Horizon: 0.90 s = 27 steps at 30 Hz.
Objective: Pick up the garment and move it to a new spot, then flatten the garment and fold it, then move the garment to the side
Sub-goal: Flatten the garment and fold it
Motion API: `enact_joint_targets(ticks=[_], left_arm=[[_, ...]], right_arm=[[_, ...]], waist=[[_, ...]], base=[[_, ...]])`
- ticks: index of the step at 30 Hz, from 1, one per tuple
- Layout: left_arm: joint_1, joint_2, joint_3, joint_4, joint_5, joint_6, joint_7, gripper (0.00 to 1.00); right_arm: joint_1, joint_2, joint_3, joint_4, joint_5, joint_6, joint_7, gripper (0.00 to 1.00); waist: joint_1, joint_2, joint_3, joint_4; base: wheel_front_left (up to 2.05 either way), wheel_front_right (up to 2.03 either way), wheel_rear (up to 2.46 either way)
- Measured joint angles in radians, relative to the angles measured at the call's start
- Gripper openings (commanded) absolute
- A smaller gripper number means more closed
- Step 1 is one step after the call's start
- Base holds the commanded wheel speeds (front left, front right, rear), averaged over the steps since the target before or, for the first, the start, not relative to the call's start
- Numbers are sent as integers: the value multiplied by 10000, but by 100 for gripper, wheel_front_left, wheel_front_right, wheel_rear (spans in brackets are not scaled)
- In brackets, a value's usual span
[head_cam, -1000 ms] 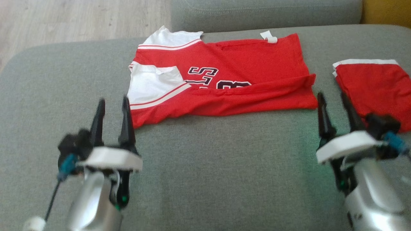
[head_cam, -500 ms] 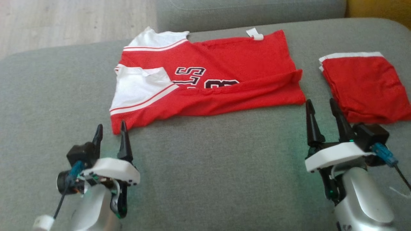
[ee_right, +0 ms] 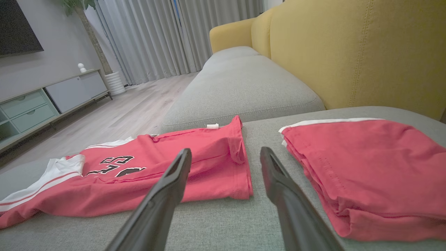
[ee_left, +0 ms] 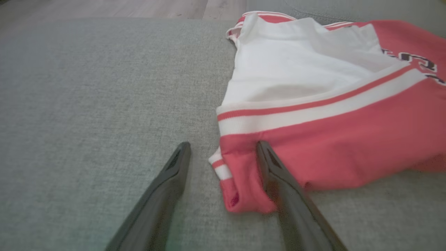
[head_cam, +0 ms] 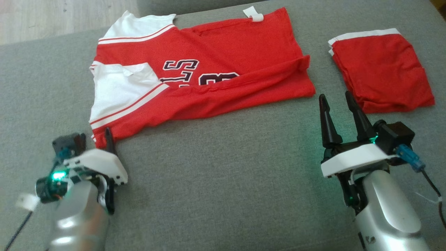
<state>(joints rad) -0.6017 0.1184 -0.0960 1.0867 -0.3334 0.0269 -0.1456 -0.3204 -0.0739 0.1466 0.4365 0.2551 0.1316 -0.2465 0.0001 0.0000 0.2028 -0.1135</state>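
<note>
Creased red-and-white jersey on coarse grey cushion

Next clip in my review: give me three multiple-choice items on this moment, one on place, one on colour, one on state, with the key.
1. In the head view, the folded red garment lies: A) right of the jersey B) on it C) left of it
2. The jersey's non-red panels are: A) blue B) white C) green
3. The left gripper is: A) shut on cloth B) open around the jersey's corner C) shut, empty

Key: A, it lies apart on the cushion; B, white panels with red stripes; B, fingers apart, corner between them.
</note>
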Motion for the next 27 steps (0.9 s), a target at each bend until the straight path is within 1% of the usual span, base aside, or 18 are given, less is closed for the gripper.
enact_joint_targets(ticks=[4, 5, 6, 8, 9, 15, 19, 23, 27], left_arm=[[-528, 84, -38, 570, -4, -73, 472, 100], [-605, 100, -40, 677, -4, -121, 527, 80], [-664, 107, -50, 759, -13, -224, 579, 0], [-709, 77, -75, 811, -13, -366, 550, 0], [-708, 48, -73, 834, -15, -364, 428, 0], [-706, 27, -90, 757, -77, -464, -629, 0], [-757, 2, -215, 104, -67, -656, -949, 0], [-937, -54, -357, -667, 96, -803, -1028, 0], [-951, -88, -410, -1292, 222, -815, -1035, 0]], right_arm=[[-16, 19, 84, -61, 2, 0, 0, 100], [-31, 19, 86, -65, 4, 0, 0, 100], [-43, 21, 90, -69, 13, 0, 0, 100], [-81, 27, 90, -71, 33, 0, 2, 100], [-108, 27, 92, -69, 33, 0, 8, 100], [-206, 27, -134, 142, -19, 0, 380, 100], [-256, 25, -506, 491, -194, 0, 646, 100], [-740, 38, -842, 995, -194, 0, 1091, 100], [-1162, 44, -1170, 1561, -153, 0, 1496, 100]], waist=[[0, 0, 29, -95], [0, 0, 20, -98], [-1, 0, 7, -94], [0, 0, -17, -68], [0, 0, -26, -45], [0, 0, -62, 199], [0, 0, -71, 427], [0, 0, -18, 639], [-1, 0, 61, 787]], base=[[0, 0, 0], [0, 0, 0], [0, 0, 0], [0, 0, 0], [0, 0, 0], [0, 0, 0], [0, 0, 0], [0, 0, 0], [0, 0, 0]])
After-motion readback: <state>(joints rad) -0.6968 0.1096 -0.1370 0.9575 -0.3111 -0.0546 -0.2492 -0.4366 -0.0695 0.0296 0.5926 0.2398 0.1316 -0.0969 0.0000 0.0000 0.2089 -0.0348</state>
